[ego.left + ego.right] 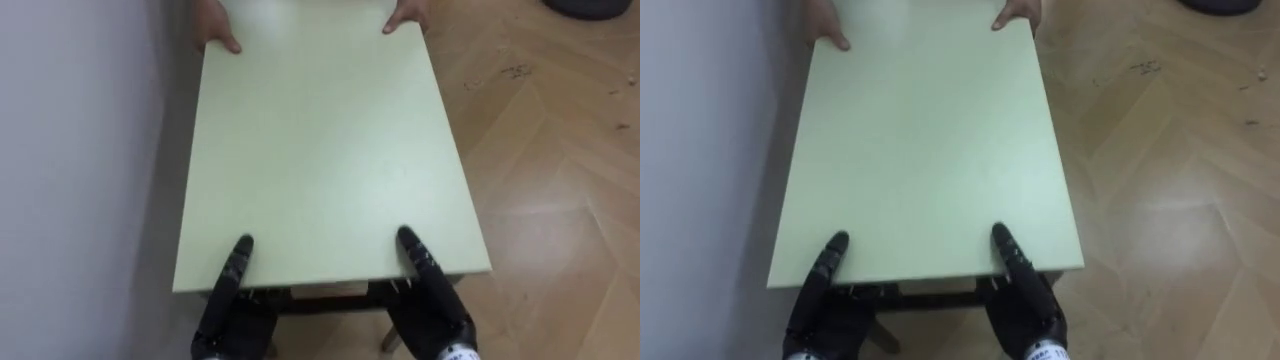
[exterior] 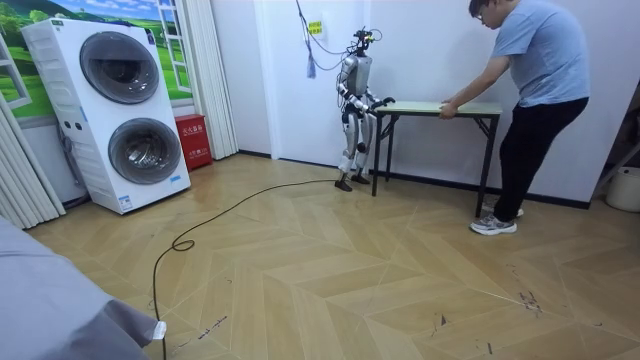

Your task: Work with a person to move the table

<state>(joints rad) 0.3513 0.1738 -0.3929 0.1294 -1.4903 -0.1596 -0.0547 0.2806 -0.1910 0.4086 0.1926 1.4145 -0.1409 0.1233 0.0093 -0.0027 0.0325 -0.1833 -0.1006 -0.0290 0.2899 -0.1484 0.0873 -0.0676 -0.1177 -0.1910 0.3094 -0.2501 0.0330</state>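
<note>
Item: table [image 1: 320, 150], pale green top on a dark frame, standing lengthwise against the wall [image 1: 70, 150] on its left, with wood floor [image 1: 560, 180] to its right.
Near end: robot's left hand [image 1: 222, 310] and right hand [image 1: 435, 300], each with its thumb laid over the top and the palm under the edge, pinching the board. They are set wide apart, probably to balance the load.
Far end: person [image 2: 540, 80] leaning in, with one hand [image 1: 215, 25] on each long side edge to share the carry.
Status: the table looks level; I cannot tell whether it is lifted.
</note>
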